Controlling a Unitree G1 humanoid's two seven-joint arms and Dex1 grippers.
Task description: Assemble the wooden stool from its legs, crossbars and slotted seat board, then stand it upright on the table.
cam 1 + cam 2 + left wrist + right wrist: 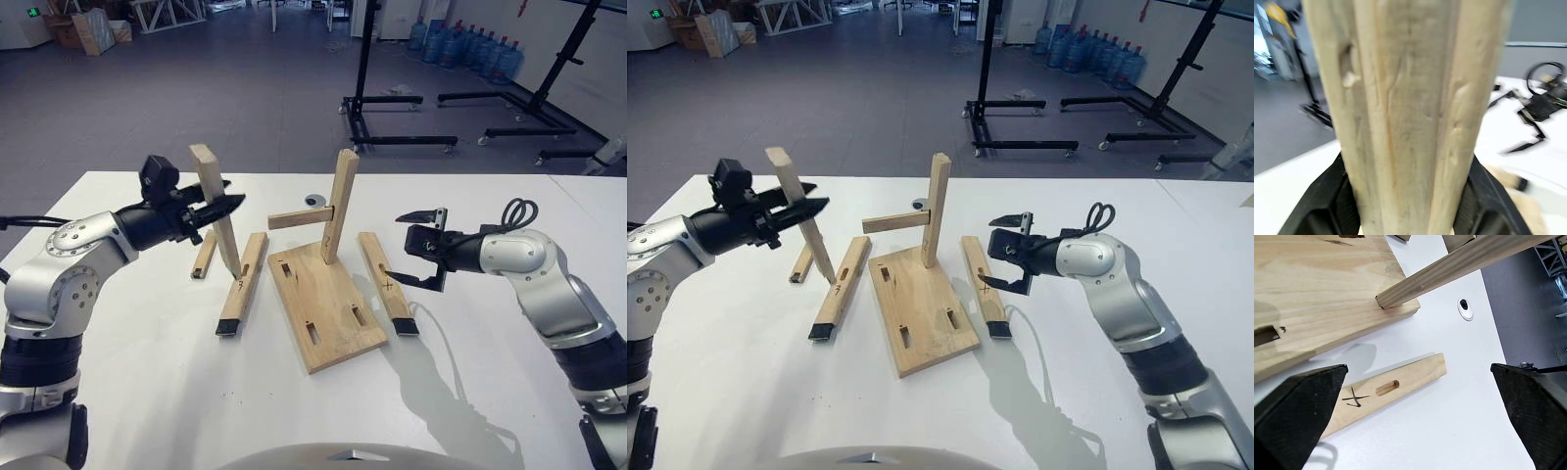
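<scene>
Leftmost, the black left gripper (pixel 230 206) is clamped on a pale wooden leg (pixel 209 171), held tilted above the white table (pixel 147 372). Centrally lies the slotted rectangular wooden seat board (pixel 328 313), with an upright leg (pixel 340 201) standing in it. Rightward, the black right gripper (pixel 394 246) hovers, fingers apart, over an X-marked flat leg (pixel 387 284).

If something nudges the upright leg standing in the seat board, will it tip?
Possibly: the upright leg is tall with only its foot in the seat board, and the crossbar juts to one side, so it may lean. The flat, wide board would likely slide, not tip.
</scene>
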